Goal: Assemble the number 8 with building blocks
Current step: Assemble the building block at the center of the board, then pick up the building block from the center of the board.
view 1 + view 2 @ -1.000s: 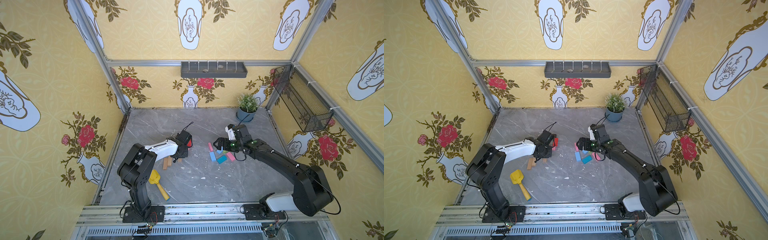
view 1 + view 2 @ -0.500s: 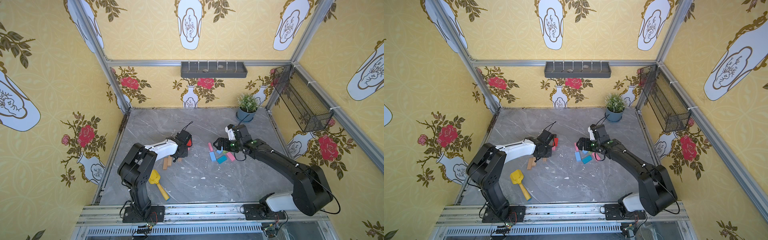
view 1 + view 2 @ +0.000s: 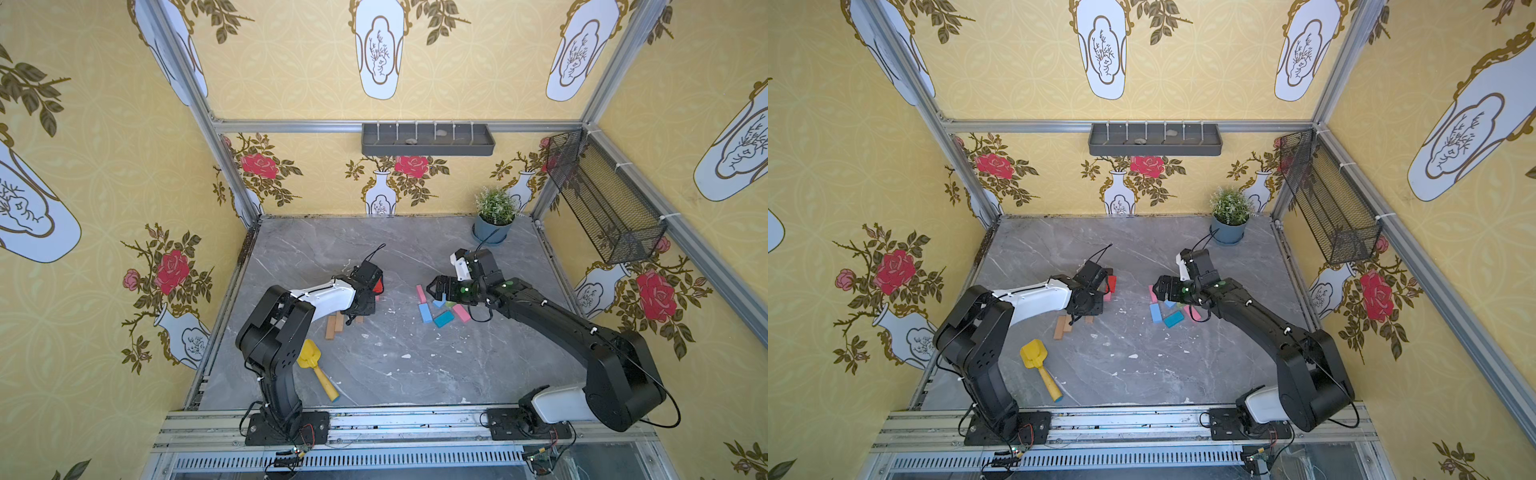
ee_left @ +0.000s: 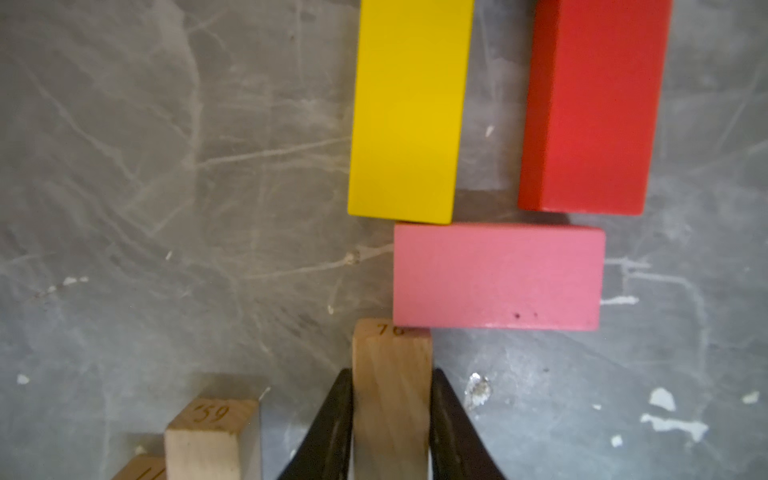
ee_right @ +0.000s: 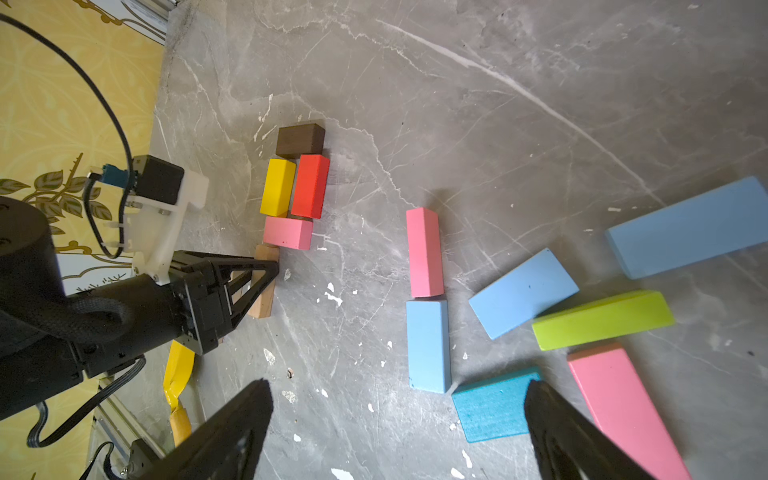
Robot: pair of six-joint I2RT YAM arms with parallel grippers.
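Reaches low at left-centre of table (image 4: pixel 166 166) with left gripper (image 4: pixel 391 372), pinching tan block (image 4: pixel 390 407) lying flat, end just beside pink block (image 4: pixel 498 276). Holds right gripper (image 5: pixel 399 384) spread wide, hovering over teal block (image 5: pixel 494 405) at centre-right.

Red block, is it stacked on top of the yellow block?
No, the red block lies on the table beside the yellow block, not on it.

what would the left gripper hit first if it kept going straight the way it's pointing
Likely the pink block: the tan block in the left gripper sits against its edge.
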